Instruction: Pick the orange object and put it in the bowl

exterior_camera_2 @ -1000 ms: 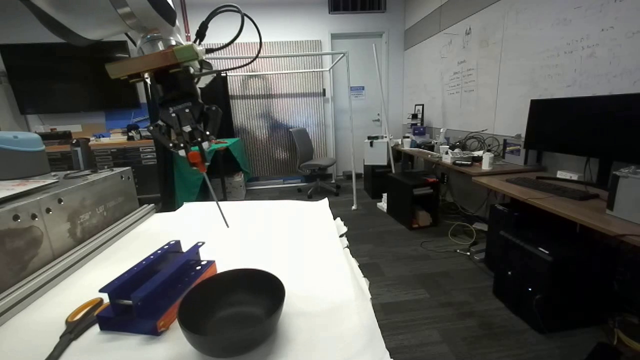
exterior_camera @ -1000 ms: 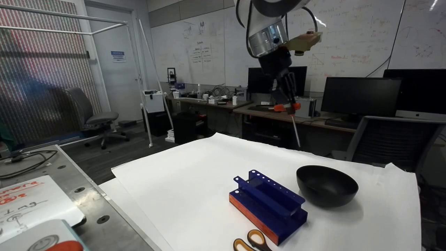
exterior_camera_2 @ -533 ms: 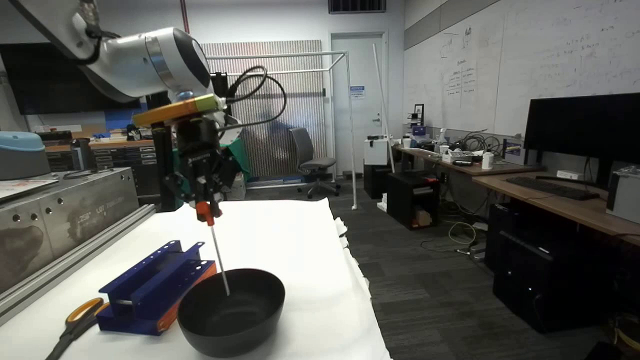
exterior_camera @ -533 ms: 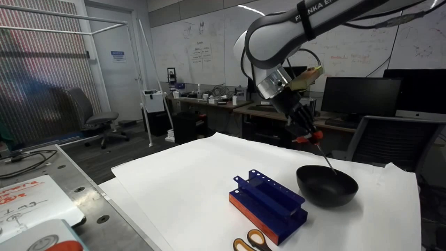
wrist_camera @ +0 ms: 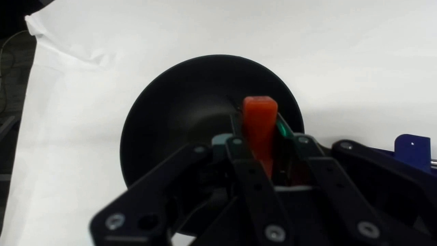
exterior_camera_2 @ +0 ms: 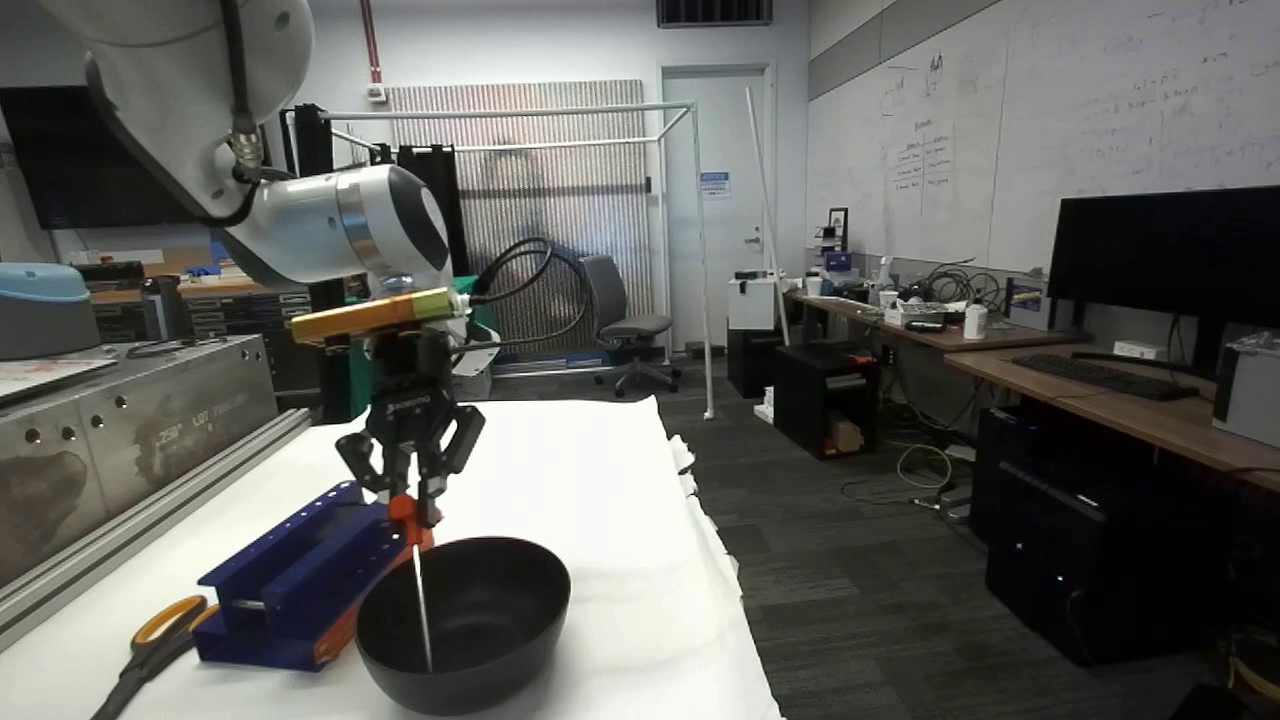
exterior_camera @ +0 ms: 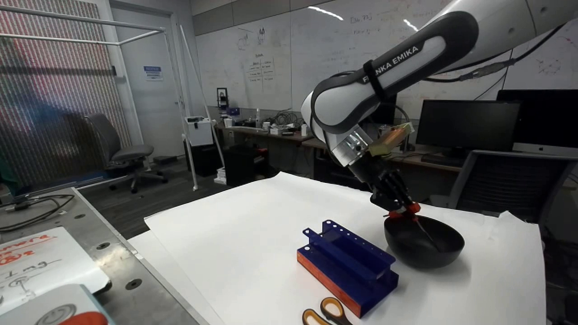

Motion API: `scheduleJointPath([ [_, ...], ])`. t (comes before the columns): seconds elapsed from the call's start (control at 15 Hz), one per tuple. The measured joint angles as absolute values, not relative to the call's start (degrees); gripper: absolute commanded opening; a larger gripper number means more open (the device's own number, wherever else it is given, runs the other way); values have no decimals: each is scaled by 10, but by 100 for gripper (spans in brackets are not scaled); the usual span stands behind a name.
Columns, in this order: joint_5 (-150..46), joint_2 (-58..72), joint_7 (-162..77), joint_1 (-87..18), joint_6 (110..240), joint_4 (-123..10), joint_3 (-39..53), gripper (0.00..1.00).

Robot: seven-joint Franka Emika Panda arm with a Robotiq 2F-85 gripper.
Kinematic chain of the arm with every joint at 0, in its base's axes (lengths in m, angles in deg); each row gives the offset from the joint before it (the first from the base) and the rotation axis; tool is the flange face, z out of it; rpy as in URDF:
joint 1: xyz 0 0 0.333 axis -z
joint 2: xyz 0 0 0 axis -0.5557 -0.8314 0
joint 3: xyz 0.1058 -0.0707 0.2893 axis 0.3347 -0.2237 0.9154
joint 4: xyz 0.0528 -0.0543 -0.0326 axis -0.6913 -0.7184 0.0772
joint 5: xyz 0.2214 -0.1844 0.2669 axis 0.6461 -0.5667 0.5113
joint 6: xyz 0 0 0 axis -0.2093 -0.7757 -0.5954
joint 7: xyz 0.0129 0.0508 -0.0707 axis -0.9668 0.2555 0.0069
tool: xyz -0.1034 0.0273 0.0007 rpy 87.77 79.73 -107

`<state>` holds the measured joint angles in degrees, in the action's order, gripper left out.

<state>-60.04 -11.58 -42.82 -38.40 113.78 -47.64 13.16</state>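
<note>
Your gripper (exterior_camera_2: 414, 508) clamps the orange object (wrist_camera: 260, 118), its thin shaft (exterior_camera_2: 422, 605) slanting down into the bowl (exterior_camera_2: 520, 600). Your arm (exterior_camera: 406, 67) reads "F…NKA EMIKA" around a strap (exterior_camera: 374, 80); the door sign (exterior_camera_2: 714, 184), "NOTICE".

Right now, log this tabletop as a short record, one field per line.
Surface: white paper sheet
Destination: round plain black bowl, resting on the sheet
Held item: slim red-orange-handled tool, thin metal shaft angled down into the bowl
Holder: black two-finger gripper, closed on the tool's handle
Tip contact: cannot tell
Beside the bowl: blue ridged rack with an orange side
Near the rack: black-and-orange-handled scissors
Release: not yet done
</note>
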Motion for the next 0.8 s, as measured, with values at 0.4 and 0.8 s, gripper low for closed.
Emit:
scheduleJointPath([
  [0.4, -560, -123, -424, -370, 1138, -470, 131, 92],
  [0.8, -443, -86, -460, -337, 1138, -450, 132, 100],
])
